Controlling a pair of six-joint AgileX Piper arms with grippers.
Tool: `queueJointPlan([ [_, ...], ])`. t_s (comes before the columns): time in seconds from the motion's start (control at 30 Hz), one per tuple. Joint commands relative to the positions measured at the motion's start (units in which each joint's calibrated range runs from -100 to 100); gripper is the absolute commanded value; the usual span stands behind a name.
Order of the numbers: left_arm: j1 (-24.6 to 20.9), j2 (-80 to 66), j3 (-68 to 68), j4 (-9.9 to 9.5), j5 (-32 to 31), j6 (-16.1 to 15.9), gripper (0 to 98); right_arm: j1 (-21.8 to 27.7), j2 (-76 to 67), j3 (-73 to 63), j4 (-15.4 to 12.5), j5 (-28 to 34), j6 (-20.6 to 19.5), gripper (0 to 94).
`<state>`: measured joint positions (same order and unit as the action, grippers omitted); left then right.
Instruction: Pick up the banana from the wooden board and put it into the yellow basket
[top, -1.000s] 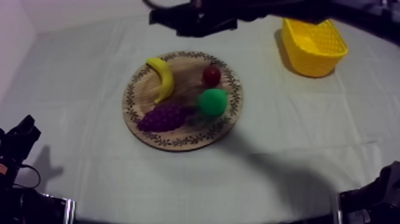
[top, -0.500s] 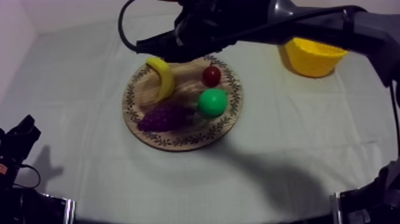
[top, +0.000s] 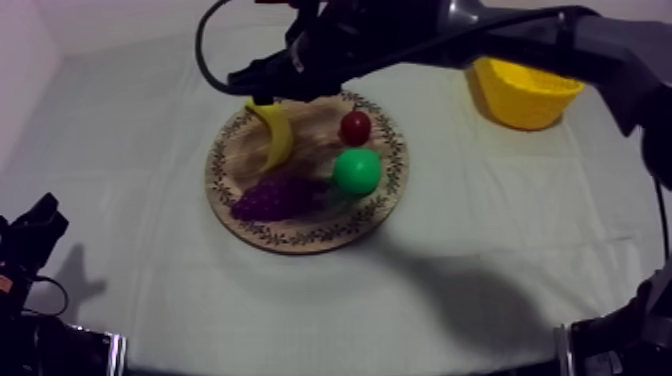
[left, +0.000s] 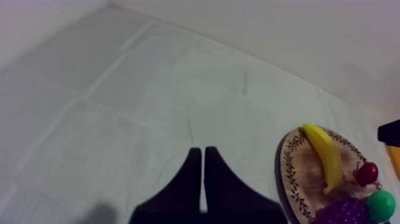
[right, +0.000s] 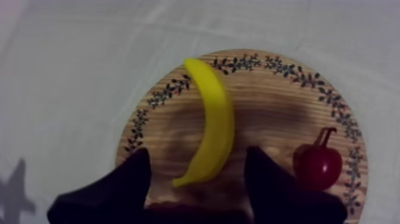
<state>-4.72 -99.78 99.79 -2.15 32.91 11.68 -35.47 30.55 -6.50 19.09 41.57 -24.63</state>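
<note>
item 1, banana (top: 272, 135): lies on the far-left part of the wooden board (top: 300, 240), curved, one end at the patterned rim, the other pointing toward the board's middle.
item 2, right pincer (right: 197, 152): low over the board, fingers apart and open, by the banana's far end; whether they touch it cannot be told. its arm reaches in from the far right.
item 3, left pincer (left: 203, 155): fingers together in a narrow wedge, closed on nothing, over bare cloth at the near left, well apart from the board.
item 4, yellow basket (top: 525, 100): on the table (top: 480, 230) at the far right, partly behind the right arm.
item 5, other fruit on the board: small red fruit (top: 355, 126) at the far right part, a round green fruit (top: 356, 171) just beside it on the near side, grapes (top: 275, 195) at the near left.
</note>
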Motion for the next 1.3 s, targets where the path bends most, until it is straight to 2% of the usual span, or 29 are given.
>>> queueJointPlan([
  [0.0,-0.02,-0.05,-0.01,-0.03,0.00,0.00,0.1,0.22,2.58,-1.75,-0.05,0.01,0.47,48.2],
  [0.33,-0.02,-0.05,-0.01,-0.03,0.00,-0.02,0.1,1.66,14.98,-13.66,-2.76,1.38,5.49,47.3],
  [0.63,-0.02,-0.05,-0.01,-0.03,0.00,0.02,0.1,1.30,21.76,-17.96,-3.03,1.56,7.13,44.5],
  [0.77,-0.02,-0.05,-0.01,-0.03,0.00,0.02,0.1,1.11,23.63,-19.12,-3.56,1.71,8.24,38.8],
  [0.97,-0.02,-0.05,-0.01,-0.03,0.00,0.02,0.1,0.90,24.77,-19.55,-2.96,1.99,7.72,22.7],
  [1.27,-0.02,-0.05,-0.01,-0.03,0.00,0.00,0.1,1.60,14.50,-13.61,-1.92,3.06,6.73,18.0],
])
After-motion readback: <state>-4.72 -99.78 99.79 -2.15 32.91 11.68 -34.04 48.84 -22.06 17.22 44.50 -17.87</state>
